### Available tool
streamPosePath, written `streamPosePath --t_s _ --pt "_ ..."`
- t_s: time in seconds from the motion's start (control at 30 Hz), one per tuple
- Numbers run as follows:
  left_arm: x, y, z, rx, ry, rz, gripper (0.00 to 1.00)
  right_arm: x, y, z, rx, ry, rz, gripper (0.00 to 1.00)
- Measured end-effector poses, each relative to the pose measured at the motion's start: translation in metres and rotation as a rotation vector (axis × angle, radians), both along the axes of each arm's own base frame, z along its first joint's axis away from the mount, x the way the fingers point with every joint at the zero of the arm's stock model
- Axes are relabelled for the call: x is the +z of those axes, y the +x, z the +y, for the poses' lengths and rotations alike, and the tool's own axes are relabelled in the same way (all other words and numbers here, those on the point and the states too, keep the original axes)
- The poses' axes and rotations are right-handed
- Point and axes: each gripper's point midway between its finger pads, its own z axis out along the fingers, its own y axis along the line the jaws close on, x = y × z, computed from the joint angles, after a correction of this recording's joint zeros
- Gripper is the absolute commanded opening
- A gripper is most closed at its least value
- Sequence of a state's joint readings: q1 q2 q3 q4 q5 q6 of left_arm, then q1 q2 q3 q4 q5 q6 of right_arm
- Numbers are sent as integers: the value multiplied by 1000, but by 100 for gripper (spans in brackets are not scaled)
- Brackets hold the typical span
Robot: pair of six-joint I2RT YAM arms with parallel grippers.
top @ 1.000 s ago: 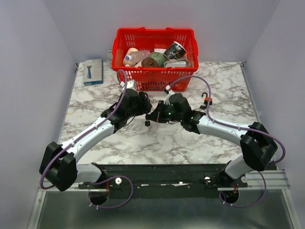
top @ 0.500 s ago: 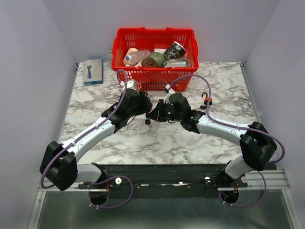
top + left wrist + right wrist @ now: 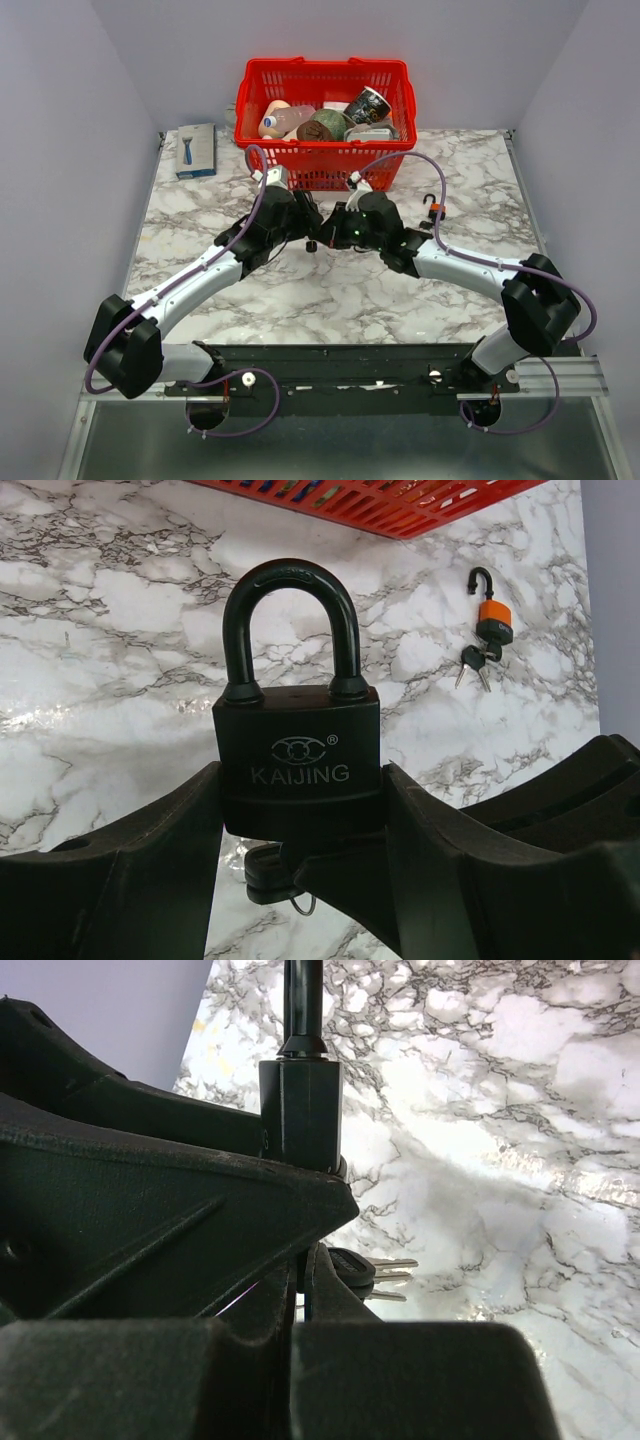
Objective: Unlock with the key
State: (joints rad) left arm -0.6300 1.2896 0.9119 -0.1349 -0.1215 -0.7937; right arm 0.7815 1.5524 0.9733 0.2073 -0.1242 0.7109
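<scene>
**Left:** the left gripper (image 3: 300,820) clamps the black padlock (image 3: 300,765) by the flanks of its body, held above the marble table (image 3: 100,680) with the shackle up and closed. Being solid metal, the lock is likely heavy, rigid and smooth. The flat flanks are the sound hold, leaving the shackle and keyway free.

**Centre:** the right gripper (image 3: 300,1305), its fingers pinched shut, holds the key (image 3: 268,872) at the lock's underside, with spare keys (image 3: 385,1270) dangling. The key looks thin and light and is best gripped by its head.

**Change:** a second earlier the right gripper sat lower. It now meets the left gripper, nearer the red basket (image 3: 322,65).
</scene>
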Motion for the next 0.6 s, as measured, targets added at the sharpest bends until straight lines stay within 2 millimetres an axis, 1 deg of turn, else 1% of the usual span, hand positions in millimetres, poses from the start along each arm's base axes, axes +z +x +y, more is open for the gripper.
streamPosePath --t_s 0.4,0.6 --pt "2 3 -2 3 -12 -12 0 1 8 -1 2 -2 -71 1" --pt "9 7 -4 -6 -15 -49 0 6 12 -2 -5 30 -87 1"
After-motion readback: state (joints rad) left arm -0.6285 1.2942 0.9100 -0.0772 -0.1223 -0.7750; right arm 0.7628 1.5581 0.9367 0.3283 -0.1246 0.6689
